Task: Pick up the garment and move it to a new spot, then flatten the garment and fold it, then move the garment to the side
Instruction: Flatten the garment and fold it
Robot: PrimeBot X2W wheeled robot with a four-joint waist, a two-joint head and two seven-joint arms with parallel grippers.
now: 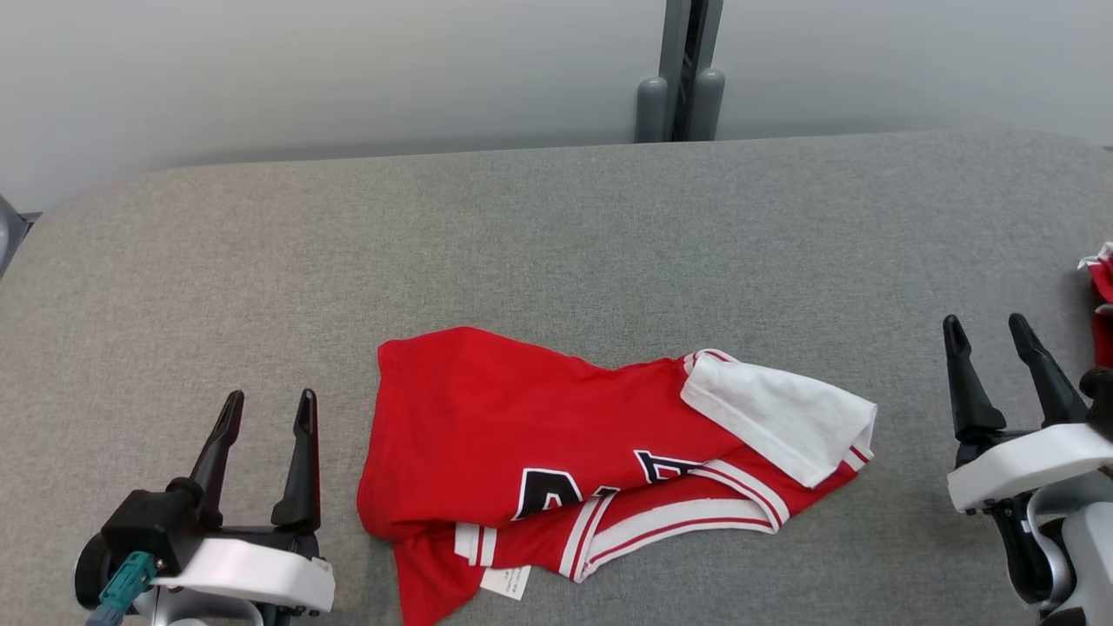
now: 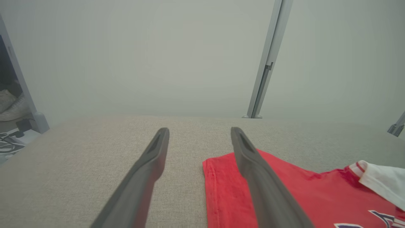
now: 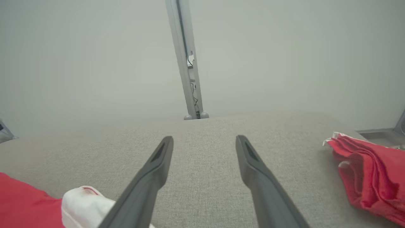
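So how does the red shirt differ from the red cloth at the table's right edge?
The red shirt lies spread but rumpled, a white sleeve flopped over it; the red cloth is bunched in layered folds. The shirt shows dark lettering; the cloth shows none. Both are red with some white, on the grey table.

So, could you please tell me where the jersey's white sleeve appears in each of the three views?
Head view: the white sleeve lies right of centre, folded over the red jersey.
Left wrist view: the white sleeve sits low at the right edge.
Right wrist view: the white sleeve is at the bottom edge, left of centre.
Shared landmark: the grey post standing behind the table's far edge, seen in all three views.
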